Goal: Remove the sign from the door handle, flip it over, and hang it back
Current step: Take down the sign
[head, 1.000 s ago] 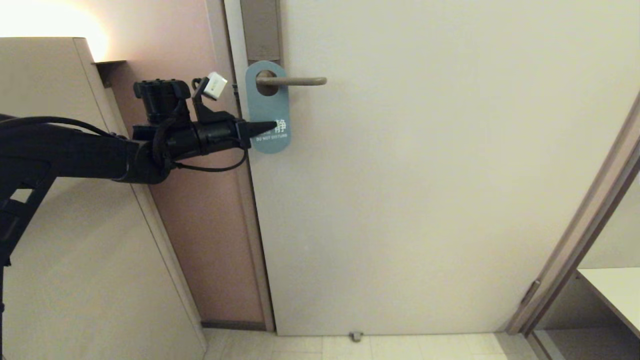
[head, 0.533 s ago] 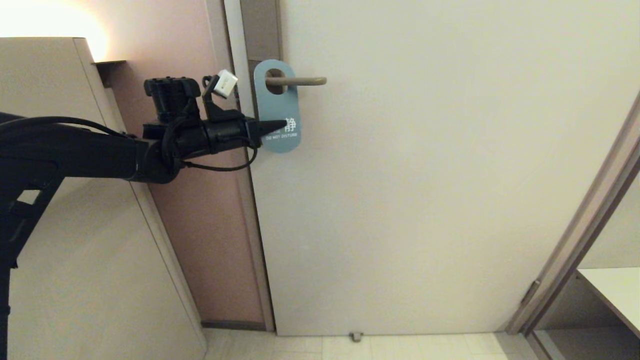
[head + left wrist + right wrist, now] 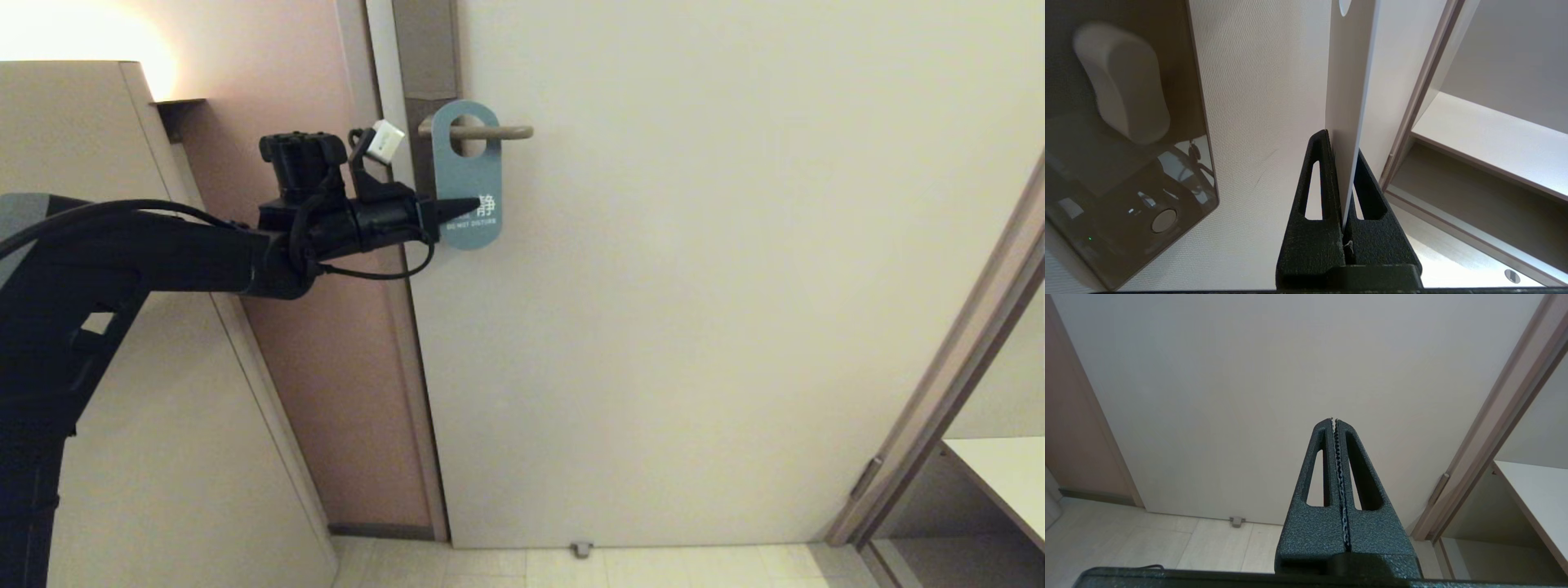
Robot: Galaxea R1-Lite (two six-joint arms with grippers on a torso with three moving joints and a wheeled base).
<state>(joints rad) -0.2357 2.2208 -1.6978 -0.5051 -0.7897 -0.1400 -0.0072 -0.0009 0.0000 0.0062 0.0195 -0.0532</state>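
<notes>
The sign [image 3: 466, 175] hangs blue side out, its round hole around the middle of the door handle [image 3: 506, 131], a taupe lever on a tall brownish backplate [image 3: 424, 57]. My left gripper [image 3: 472, 204] reaches in from the left and is shut on the sign's lower part, beside the white lettering. In the left wrist view the sign [image 3: 1349, 94] runs edge-on between the black fingers [image 3: 1323, 171], pale side showing. The handle [image 3: 1122, 81] and the backplate [image 3: 1180, 122] sit off to one side. My right gripper [image 3: 1334, 421] is shut on nothing, parked low and facing the door.
The pale door [image 3: 694, 286] fills the middle, with a pinkish wall panel [image 3: 326, 367] and a beige cabinet side [image 3: 98, 408] on the left. A small door stop [image 3: 580, 549] sits on the tiled floor. On the right is a frame [image 3: 939, 392] and a shelf [image 3: 1004, 474].
My left gripper has moved right with the sign in it. The sign's hole has slid along the lever from the backplate end toward its free end.
</notes>
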